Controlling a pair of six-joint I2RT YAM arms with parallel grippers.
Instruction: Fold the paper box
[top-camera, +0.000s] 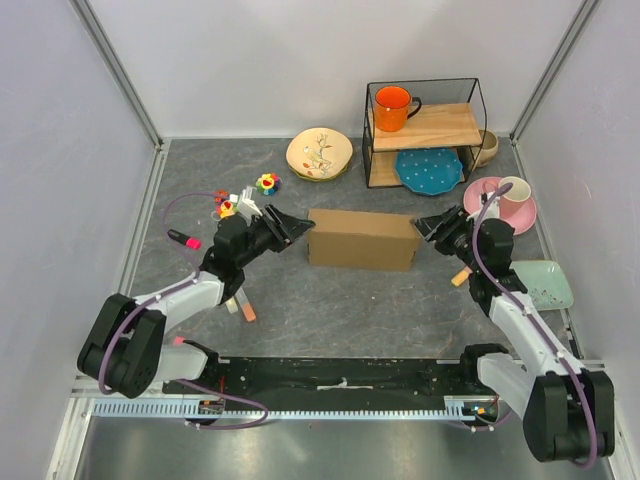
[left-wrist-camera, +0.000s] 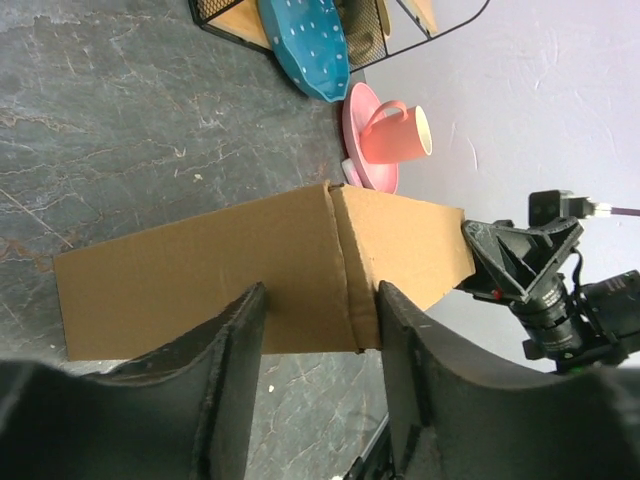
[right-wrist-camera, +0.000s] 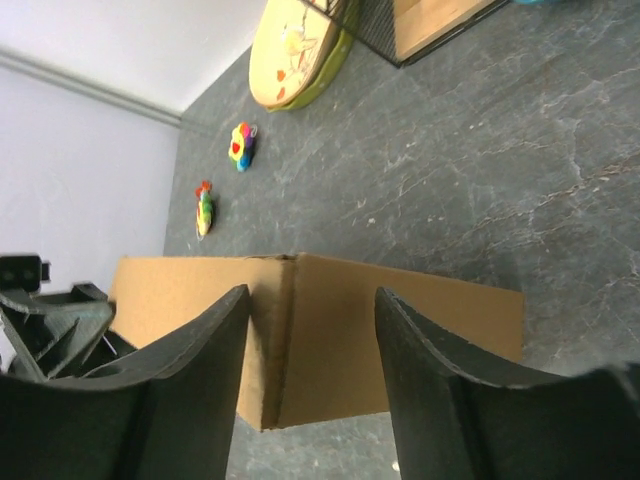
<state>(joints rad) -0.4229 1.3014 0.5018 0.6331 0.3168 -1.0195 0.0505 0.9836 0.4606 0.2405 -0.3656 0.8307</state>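
Left pincer (top-camera: 293, 228) and right pincer (top-camera: 428, 228) both gape at the paper box (top-camera: 362, 240) ends, holding nothing. Uneven pushing could skid or crush it, I reckon.

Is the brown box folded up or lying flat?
Folded up. The paper box stands as a block with top and side walls; wrist views show faces meeting at a creased corner.

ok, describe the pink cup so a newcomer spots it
Find the wire shelf at the far right of the table. Just right of it lies a pink saucer; the pink cup stands on it. Unlike the orange mug on the shelf, it is pink with a cream inside.
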